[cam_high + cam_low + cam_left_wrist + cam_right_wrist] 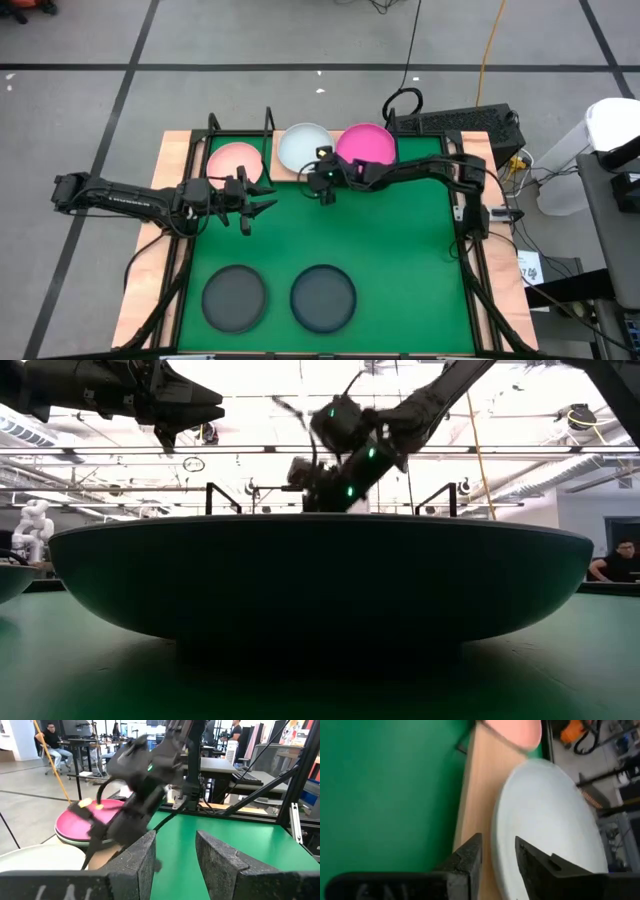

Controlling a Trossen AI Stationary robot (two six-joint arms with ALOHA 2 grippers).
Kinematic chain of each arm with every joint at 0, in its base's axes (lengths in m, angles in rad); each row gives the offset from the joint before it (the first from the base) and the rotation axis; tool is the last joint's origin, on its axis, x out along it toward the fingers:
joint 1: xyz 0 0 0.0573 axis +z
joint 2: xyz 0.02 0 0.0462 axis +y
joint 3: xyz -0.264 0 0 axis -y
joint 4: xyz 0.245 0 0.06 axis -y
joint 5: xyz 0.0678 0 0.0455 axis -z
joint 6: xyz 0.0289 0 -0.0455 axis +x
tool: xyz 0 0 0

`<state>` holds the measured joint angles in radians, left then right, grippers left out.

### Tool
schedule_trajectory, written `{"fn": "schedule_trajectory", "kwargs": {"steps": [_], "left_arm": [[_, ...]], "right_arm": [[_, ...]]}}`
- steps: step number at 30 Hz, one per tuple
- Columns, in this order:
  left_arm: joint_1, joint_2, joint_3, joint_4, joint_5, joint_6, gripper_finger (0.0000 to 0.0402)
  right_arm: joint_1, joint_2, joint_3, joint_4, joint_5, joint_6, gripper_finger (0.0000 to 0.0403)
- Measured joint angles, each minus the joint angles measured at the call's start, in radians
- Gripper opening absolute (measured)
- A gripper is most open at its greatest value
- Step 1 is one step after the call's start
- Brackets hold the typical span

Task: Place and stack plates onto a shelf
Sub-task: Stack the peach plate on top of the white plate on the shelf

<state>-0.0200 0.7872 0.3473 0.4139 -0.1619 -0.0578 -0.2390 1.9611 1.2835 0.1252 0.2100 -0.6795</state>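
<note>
Three plates lie side by side at the table's far side: light pink (235,160) on the green mat, pale white (303,147) and hot pink (365,144) on the wooden shelf. Two dark plates (234,298) (323,297) rest flat on the green mat near the table's near edge. My right gripper (325,190) is at the white plate's near rim. In the right wrist view it is open (498,860), with one finger on either side of that rim (495,845) and wood showing in the gap. My left gripper (255,205) hovers open over the mat just in front of the light pink plate.
Black wire posts (213,125) stand up at the shelf's far edge. Wooden border strips (165,240) and black rails run along the table's sides. One dark plate (320,580) fills the foreground of the low view. Bare green mat (380,240) lies between the shelf and the dark plates.
</note>
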Motion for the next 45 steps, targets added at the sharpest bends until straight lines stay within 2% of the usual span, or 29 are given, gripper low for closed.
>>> {"fn": "schedule_trajectory", "kwargs": {"steps": [3, 7, 10, 13, 16, 19, 25, 30, 35, 45], "left_arm": [[0.000, 0.000, 0.000, -0.003, 0.000, 0.000, 0.0143], [0.000, 0.000, 0.000, -0.020, -0.004, 0.000, 0.0143], [0.000, 0.000, 0.000, -0.061, -0.048, -0.026, 0.0143], [0.000, 0.000, 0.000, -0.127, -0.137, -0.075, 0.0143], [0.000, 0.000, 0.000, -0.200, -0.233, -0.119, 0.0143], [0.000, 0.000, 0.004, -0.292, -0.260, -0.167, 0.0143], [0.000, 0.034, 0.114, -0.662, -0.398, -0.371, 0.0143], [0.020, 0.114, 0.199, -0.897, -0.415, -0.477, 0.0143], [0.060, 0.231, 0.264, -1.033, -0.396, -0.550, 0.0143], [0.138, 0.437, 0.291, -1.063, -0.276, -0.552, 0.0143]], "right_arm": [[0.038, -0.076, 0.000, -0.041, 0.001, 0.007, 0.0104], [0.085, -0.220, 0.000, -0.151, -0.001, 0.131, 0.0100], [0.115, -0.340, 0.000, -0.231, -0.001, 0.198, 0.0093], [0.140, -0.469, -0.047, -0.236, -0.001, 0.251, 0.0086], [0.159, -0.597, -0.150, -0.172, -0.002, 0.311, 0.0082], [0.178, -0.718, -0.292, -0.055, -0.001, 0.373, 0.0082], [0.237, -0.927, -0.602, 0.263, -0.002, 0.455, 0.0082], [0.271, -1.027, -0.780, 0.499, -0.002, 0.458, 0.0082], [0.275, -1.081, -0.847, 0.533, -0.002, 0.458, 0.0082], [0.275, -1.086, -0.888, 0.527, 0.005, 0.429, 0.0082]]}}
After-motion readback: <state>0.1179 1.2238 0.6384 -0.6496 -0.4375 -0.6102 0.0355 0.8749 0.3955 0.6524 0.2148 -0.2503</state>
